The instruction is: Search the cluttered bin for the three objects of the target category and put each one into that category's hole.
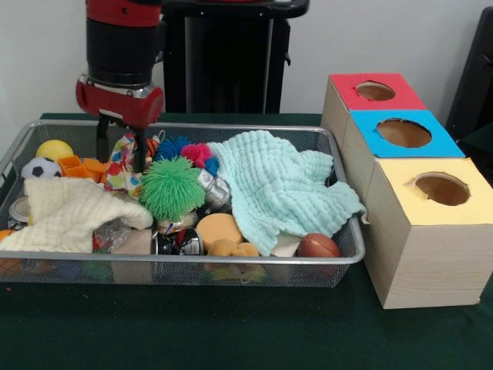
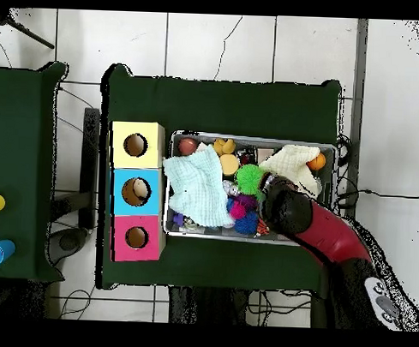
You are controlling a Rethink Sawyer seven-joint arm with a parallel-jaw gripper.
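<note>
gripper (image 1: pixel 121 146) in bin (image 1: pixel 254 271), green ball (image 1: pixel 172 187) beside

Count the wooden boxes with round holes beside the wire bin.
3, in a row: the red-topped wooden box farthest back, the blue-topped wooden box in the middle, the yellow-topped wooden box nearest the camera.

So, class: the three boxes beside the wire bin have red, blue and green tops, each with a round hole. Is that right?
Not quite. The front view shows the boxes beside the wire bin topped red, blue and yellow, not green. Each top does have a round hole, and the overhead view shows the same three colours.
</note>
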